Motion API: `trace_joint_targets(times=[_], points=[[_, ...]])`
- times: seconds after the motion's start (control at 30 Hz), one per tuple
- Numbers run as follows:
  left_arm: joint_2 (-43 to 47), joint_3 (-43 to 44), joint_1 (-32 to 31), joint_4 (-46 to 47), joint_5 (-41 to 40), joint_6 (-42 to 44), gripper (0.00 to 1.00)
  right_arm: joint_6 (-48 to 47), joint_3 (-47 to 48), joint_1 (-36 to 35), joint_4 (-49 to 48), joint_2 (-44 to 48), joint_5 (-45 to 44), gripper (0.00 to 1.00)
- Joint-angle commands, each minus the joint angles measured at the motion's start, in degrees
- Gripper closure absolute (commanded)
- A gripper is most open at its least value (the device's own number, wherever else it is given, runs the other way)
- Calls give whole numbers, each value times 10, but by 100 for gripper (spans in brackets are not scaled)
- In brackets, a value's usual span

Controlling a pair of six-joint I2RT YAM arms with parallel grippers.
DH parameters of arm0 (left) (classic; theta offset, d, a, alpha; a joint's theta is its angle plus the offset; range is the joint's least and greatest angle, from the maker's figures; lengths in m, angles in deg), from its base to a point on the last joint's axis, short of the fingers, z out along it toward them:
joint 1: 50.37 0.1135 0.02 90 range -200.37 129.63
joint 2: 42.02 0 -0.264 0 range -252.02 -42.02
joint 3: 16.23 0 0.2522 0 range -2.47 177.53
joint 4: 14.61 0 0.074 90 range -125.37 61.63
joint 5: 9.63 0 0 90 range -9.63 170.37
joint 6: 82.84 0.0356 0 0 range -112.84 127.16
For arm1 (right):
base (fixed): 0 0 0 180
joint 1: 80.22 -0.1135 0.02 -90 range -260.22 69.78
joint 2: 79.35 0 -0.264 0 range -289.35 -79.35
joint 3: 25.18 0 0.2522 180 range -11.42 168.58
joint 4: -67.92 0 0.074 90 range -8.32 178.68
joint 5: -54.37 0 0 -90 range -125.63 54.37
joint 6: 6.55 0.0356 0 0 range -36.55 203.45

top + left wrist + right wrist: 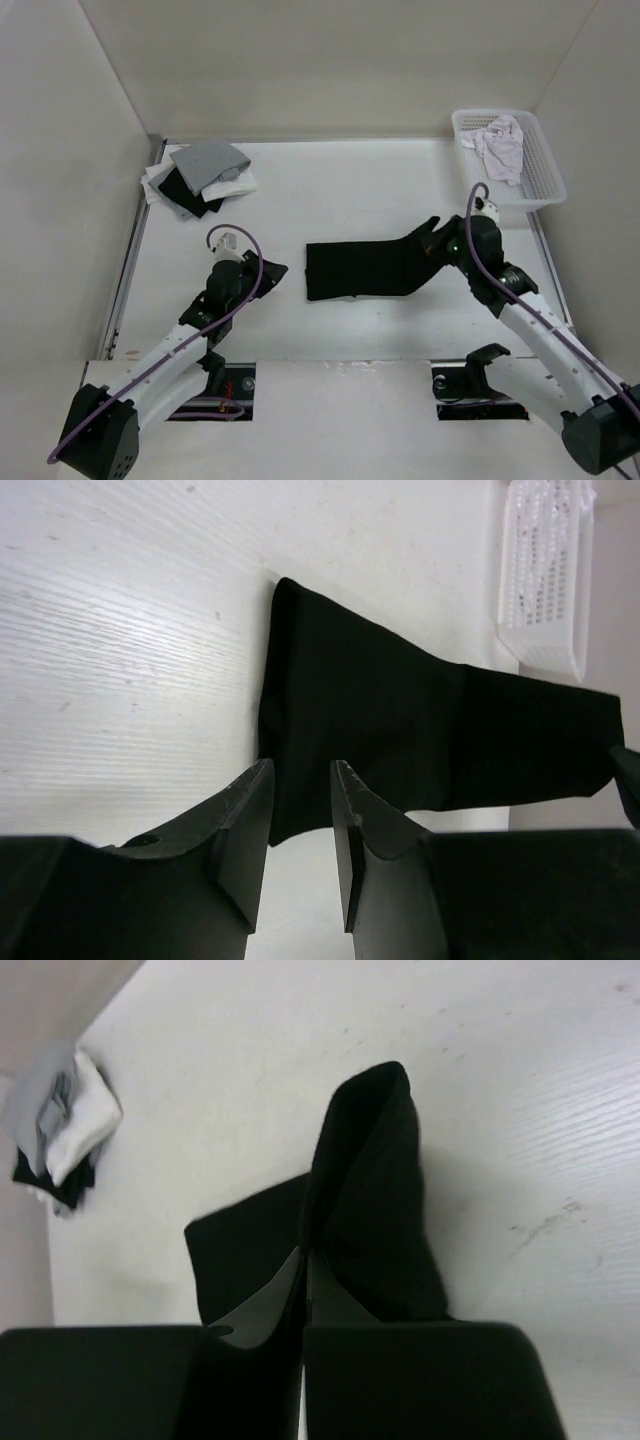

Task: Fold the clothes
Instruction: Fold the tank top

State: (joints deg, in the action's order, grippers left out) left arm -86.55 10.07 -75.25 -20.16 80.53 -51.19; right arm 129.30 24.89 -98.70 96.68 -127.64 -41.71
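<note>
Your black top [355, 268] lies as a long folded band across the middle of the tabletop [330, 190], with its left end flat and its right end drawn up into a peak. Your right pincer [305, 1260] is clamped tight on that raised end. Your left pincer [303, 770] stands about a quarter open with nothing in it, just beside the band's left end. Expect the fabric to be light, thin and limp: it will sag and drag rather than hold a shape, and the layers may slide apart. The safest holds are probably the corners or the doubled edge, taking all layers at once. The overhead view gives you the whole band and both arms, plus the grey-and-white pile [200, 175] far left and the basket [548, 190] with pale cloth [500, 145] far right. Only the right wrist view shows the pinch itself. Only the left wrist view shows the gap between the left jaws, with the band's near corner just ahead.
</note>
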Motion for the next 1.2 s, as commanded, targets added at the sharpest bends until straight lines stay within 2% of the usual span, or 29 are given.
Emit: trace_joint_targets(times=[0.0,0.2,0.47,0.53,0.6,0.73,0.83,0.93,1.07,1.17], points=[[-1,32,-21,59,-12,-9,72,-29,77,-81,80,-42,-73,99],[32,20,-29,56,3,-4,72,18,196,-223,127,-166,-154,99],[110,-22,2,50,39,-10,71,70,341,-322,158,-369,-189,96],[124,-27,18,45,55,-12,71,82,373,-335,156,-419,-189,91],[137,-33,37,41,68,-17,71,93,407,-353,152,-467,-183,81],[145,-37,72,37,90,-19,71,94,458,-389,137,-506,-164,74],[131,-31,84,40,98,-19,71,84,434,-394,115,-459,-162,68],[107,-20,70,50,88,-16,71,58,346,-387,60,-375,-163,67],[45,10,10,92,52,-5,71,43,225,-332,2,-299,-118,91],[-15,35,-55,121,13,11,71,21,130,-307,-81,-255,-85,96]])
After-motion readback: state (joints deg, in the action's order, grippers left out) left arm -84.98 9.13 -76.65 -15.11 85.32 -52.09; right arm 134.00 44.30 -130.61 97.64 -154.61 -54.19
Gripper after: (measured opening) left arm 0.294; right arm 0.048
